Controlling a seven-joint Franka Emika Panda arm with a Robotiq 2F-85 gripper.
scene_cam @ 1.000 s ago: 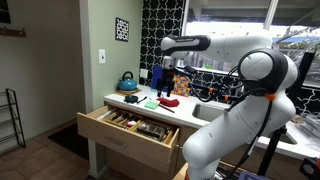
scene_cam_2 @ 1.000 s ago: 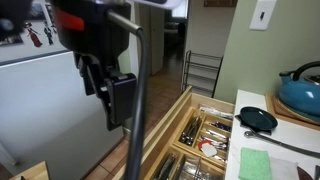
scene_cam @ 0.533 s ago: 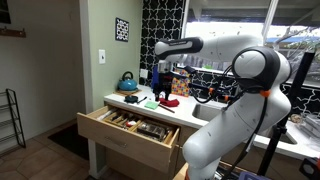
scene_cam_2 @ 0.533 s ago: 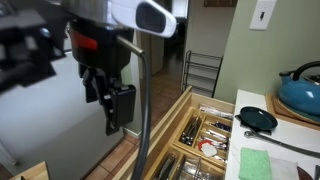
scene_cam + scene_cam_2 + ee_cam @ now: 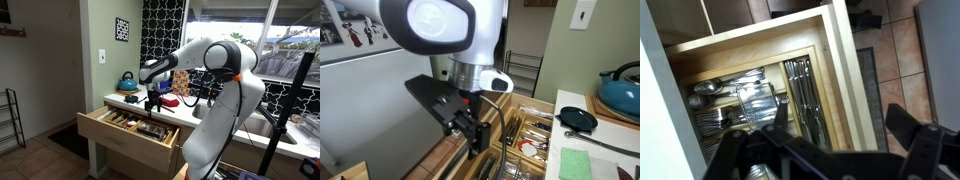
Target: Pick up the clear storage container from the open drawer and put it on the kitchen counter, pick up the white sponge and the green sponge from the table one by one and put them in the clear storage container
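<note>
From where I stand, the drawer (image 5: 128, 133) is pulled well out from under the kitchen counter (image 5: 118, 99), its front wall jutting into the room. There is open floor (image 5: 898, 62) beyond that front. The arm reaches out from the counter side and hangs the gripper (image 5: 152, 103) over the drawer's front half, clear of the wooden side walls. In an exterior view the gripper (image 5: 475, 138) hovers above the drawer's near rail without touching it.

The wrist view looks straight down into the drawer. Its pale wooden side wall (image 5: 845, 70) and thin dividers frame rows of cutlery (image 5: 800, 85). The clear storage container (image 5: 758, 102) sits in the tray among the cutlery, spoons to one side and long-handled pieces to the other. The gripper (image 5: 830, 160) has its dark fingers (image 5: 923, 140) spread wide, holding nothing. The container lies below it and off toward the left-hand side of that view, not centred between the fingers.

The green sponge (image 5: 575, 163) lies flat on the counter, near a teal kettle (image 5: 620, 88).
</note>
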